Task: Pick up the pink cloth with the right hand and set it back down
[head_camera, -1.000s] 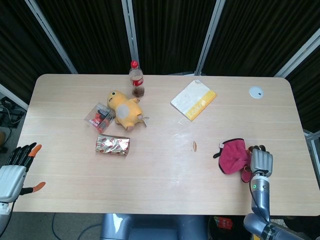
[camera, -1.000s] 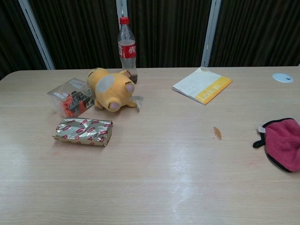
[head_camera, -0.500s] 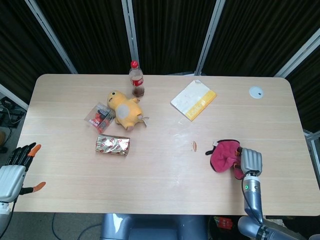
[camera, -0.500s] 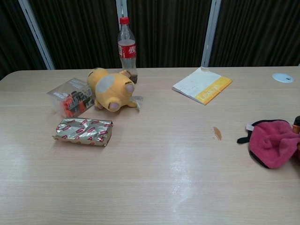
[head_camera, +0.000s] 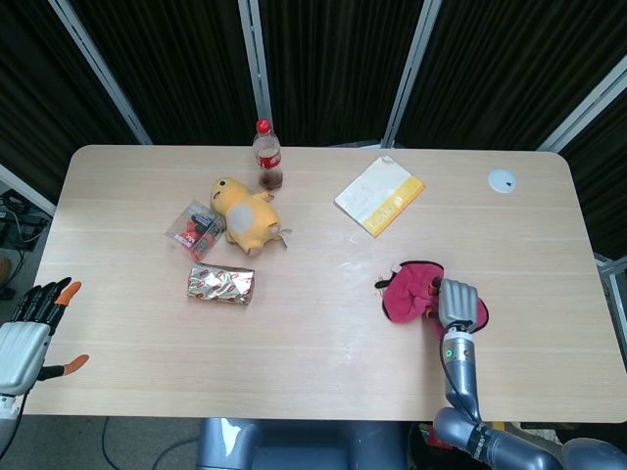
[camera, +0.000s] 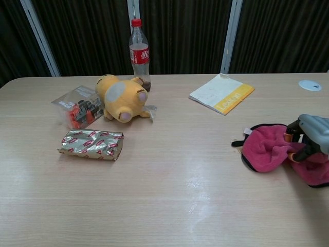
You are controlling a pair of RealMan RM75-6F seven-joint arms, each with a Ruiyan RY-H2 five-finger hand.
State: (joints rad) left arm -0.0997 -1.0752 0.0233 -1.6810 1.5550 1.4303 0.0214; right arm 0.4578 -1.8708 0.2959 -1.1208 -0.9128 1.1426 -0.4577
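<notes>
Chest view: pink cloth (camera: pixel 267 149) bunched, black-edged, in right hand (camera: pixel 311 135) fingers.

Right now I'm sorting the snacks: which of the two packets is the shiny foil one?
The foil packet, lying nearer the front edge; the clear packet beside the yellow plush toy shows red contents.

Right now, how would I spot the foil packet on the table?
On the table's left half, below the yellow plush toy and clear snack bag, lies the foil packet. It alone is shiny, silver with red print.
</notes>
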